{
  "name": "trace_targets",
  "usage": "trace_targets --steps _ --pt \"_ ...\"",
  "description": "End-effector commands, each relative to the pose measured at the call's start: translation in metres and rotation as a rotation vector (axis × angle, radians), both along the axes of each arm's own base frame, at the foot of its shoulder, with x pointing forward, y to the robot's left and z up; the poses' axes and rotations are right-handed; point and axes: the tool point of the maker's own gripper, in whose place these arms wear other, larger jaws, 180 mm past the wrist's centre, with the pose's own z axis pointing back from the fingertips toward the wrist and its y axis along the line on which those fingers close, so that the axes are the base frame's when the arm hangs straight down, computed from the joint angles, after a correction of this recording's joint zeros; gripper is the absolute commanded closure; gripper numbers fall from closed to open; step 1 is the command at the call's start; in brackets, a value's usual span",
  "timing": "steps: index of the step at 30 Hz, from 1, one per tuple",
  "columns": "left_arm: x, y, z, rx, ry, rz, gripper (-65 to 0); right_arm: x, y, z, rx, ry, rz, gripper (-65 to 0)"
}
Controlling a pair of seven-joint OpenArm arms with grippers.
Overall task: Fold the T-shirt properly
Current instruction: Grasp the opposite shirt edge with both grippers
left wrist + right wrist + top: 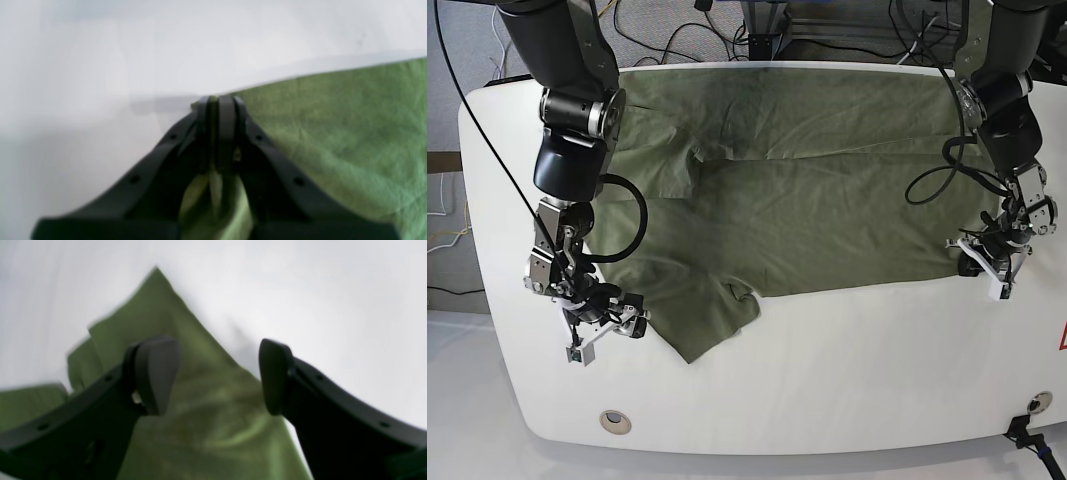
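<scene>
The olive-green T-shirt (807, 190) lies spread over the white table (847, 380), with one sleeve (712, 330) pointing toward the front edge. My left gripper (975, 262) is at the shirt's right edge. In the left wrist view it (218, 100) is shut on the shirt's corner, and cloth (213, 200) bunches between its fingers. My right gripper (617, 320) is at the shirt's left front, beside the sleeve. In the right wrist view it (215, 376) is open above the pointed sleeve cloth (200, 406), and nothing is held between its fingers (156, 373).
Black cables (757, 20) lie behind the table's far edge. A round hole (612, 422) sits near the table's front left. A black cable end (1027, 425) is at the front right corner. Bare white table shows in front of the shirt.
</scene>
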Motion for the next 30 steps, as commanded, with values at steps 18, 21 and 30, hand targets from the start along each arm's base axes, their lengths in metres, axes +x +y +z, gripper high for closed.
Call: trace_targets --steps 18,21,30 --pt "-0.002 0.013 0.011 0.073 -0.002 -0.01 0.0 0.019 0.033 -0.03 -0.025 -0.035 0.08 -39.9" --pt "-0.003 0.013 0.01 0.072 -0.001 -0.011 0.0 0.02 0.031 -0.029 -0.054 -0.035 0.099 -39.7" --pt "-0.007 0.012 0.006 0.073 0.011 -0.012 0.0 0.026 -0.012 -0.012 -0.117 -0.067 0.058 -39.7"
